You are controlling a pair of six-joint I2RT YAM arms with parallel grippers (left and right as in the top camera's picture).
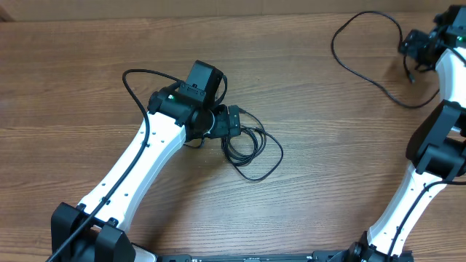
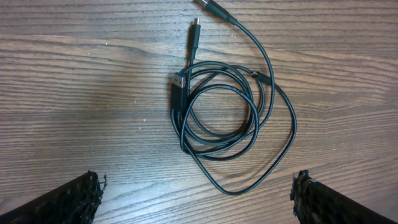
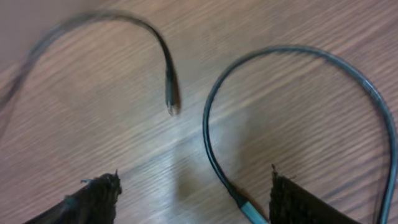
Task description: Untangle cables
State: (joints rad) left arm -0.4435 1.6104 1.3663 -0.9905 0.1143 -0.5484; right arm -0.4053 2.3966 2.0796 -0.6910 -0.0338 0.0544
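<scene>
A tangled coil of thin black cables lies mid-table, its plug ends pointing away from me in the left wrist view. My left gripper hovers at the coil's left edge, open, with nothing between its fingertips. One separate cable curves across the far right of the table. My right gripper stands open over it. That cable runs on the table between the jaws, close to the right finger, unpinched. Its other plug tip lies free.
The wooden table is bare around both cable groups. The left arm reaches in from the bottom left, with its own thicker black wire looping beside it. The right arm rises along the right edge.
</scene>
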